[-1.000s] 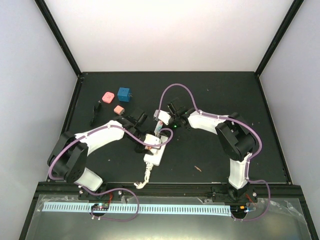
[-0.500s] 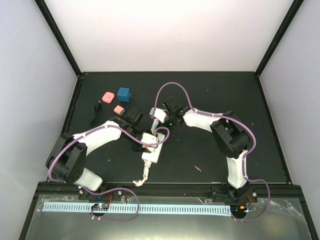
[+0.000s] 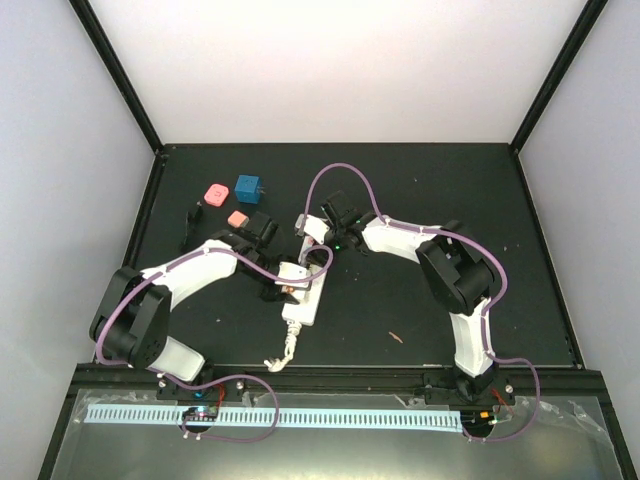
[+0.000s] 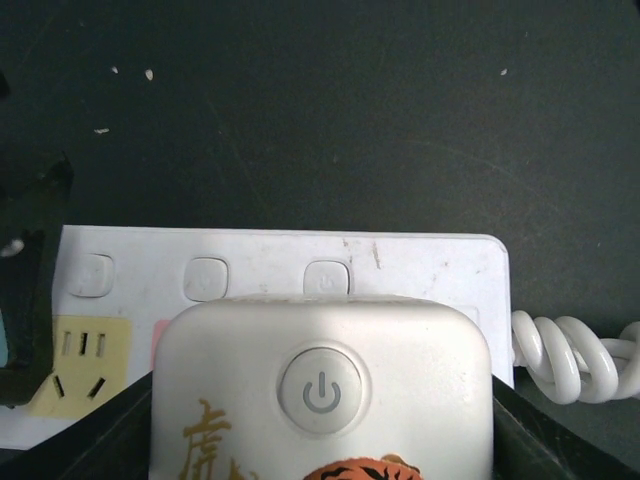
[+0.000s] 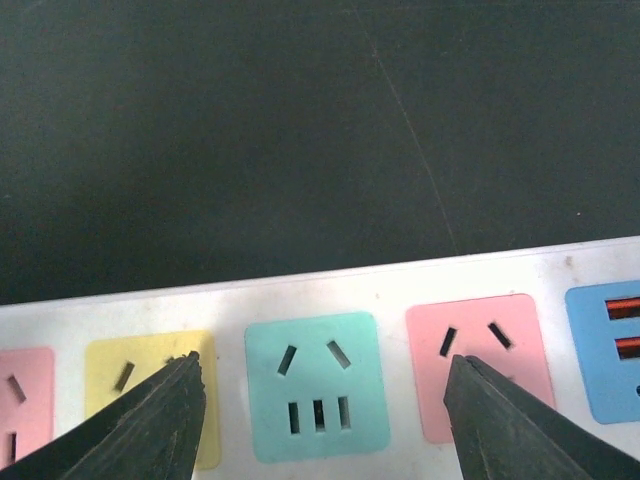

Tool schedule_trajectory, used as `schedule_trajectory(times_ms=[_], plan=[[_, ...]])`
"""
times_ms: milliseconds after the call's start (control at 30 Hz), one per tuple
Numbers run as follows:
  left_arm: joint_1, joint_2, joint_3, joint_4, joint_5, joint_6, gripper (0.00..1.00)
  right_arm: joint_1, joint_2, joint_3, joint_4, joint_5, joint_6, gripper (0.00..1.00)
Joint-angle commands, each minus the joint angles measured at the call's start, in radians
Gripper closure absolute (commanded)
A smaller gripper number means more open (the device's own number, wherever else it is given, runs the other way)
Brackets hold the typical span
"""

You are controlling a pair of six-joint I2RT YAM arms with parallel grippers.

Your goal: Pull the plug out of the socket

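The long white power strip [image 3: 303,298] lies mid-table, its cord [image 3: 283,352] trailing toward the near edge. In the left wrist view a white plug [image 4: 320,375] with a round power button and a tiger print sits over the strip [image 4: 400,265]. My left gripper [image 4: 320,425] is shut on it, one black finger [image 4: 120,430] on each side. I cannot tell how deep the plug sits. My right gripper [image 5: 320,400] is open just above the strip's far end [image 5: 330,290], its fingers straddling the green outlet [image 5: 317,400].
A blue cube plug [image 3: 248,188], two pink plugs [image 3: 213,192] [image 3: 237,219] and a black item [image 3: 190,222] lie at the back left. A small red scrap [image 3: 397,337] lies near the front right. The coiled white cord [image 4: 575,355] lies right of the plug.
Both grippers and the strip have shifted a little to the left. The strip's far end and the cord's tail moved with them.
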Motion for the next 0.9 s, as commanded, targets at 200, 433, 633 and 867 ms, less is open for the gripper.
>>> schedule_trajectory(times_ms=[200, 433, 633, 867], plan=[[0.003, -0.044, 0.075, -0.046, 0.138, -0.015, 0.71, 0.009, 0.061, -0.027, -0.090, 0.093, 0.006, 0.31], [0.016, -0.081, 0.066, -0.092, 0.105, 0.019, 0.72, 0.009, 0.062, -0.025, -0.094, 0.092, 0.007, 0.31], [0.075, -0.123, 0.081, -0.168, 0.145, 0.025, 0.72, 0.009, 0.049, -0.036, -0.091, 0.086, 0.007, 0.31], [0.204, -0.143, 0.114, -0.272, 0.160, 0.021, 0.71, 0.009, 0.014, -0.030, -0.092, 0.061, 0.017, 0.30]])
